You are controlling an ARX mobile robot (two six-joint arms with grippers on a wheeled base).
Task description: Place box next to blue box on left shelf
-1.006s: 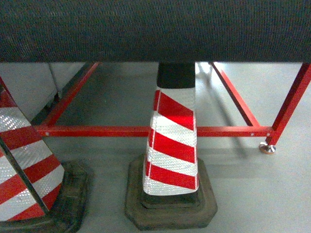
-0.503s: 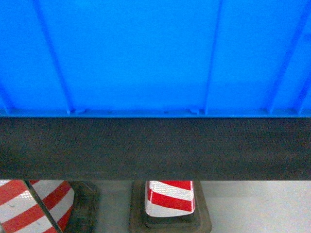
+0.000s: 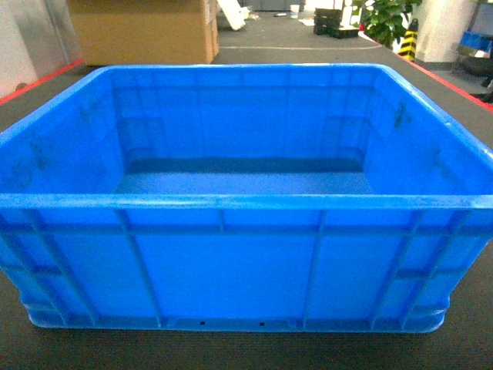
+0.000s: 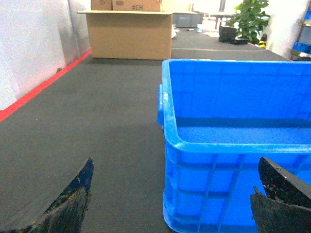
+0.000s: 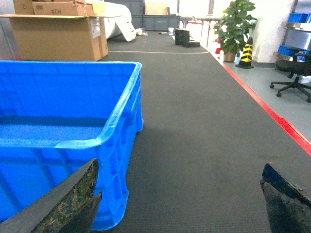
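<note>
The box (image 3: pixel 246 254) sits square in front of the robot on a dark grey mat (image 4: pixel 97 121), one bright-blue crate with nothing visible in it, its near long wall facing the head camera with two tiny dark holes low on that side. No roller-lane shelf shows in any view. The left gripper (image 4: pixel 175 204) is spread wide at the box's near left corner: one worn black finger (image 4: pixel 68 204) hangs over the mat outside the box's wall, the other lies across the front wall just below the rim, and neither clearly touches plastic. The right gripper (image 5: pixel 180 199) is likewise spread at the box's near right corner, one scuffed finger (image 5: pixel 68 204) against the blue wall's outer face and the other over bare mat beside the box; whether it touches I cannot tell. Beyond the box, at the far end of the mat, stands one open cardboard carton (image 4: pixel 131 34) with smaller cartons on top. A red line (image 5: pixel 272 111) edges the mat to the box's right. Farther back on that side are one potted plant (image 5: pixel 235 26), one yellow-and-black cone (image 5: pixel 247 52), and one office chair (image 5: pixel 296 77).
</note>
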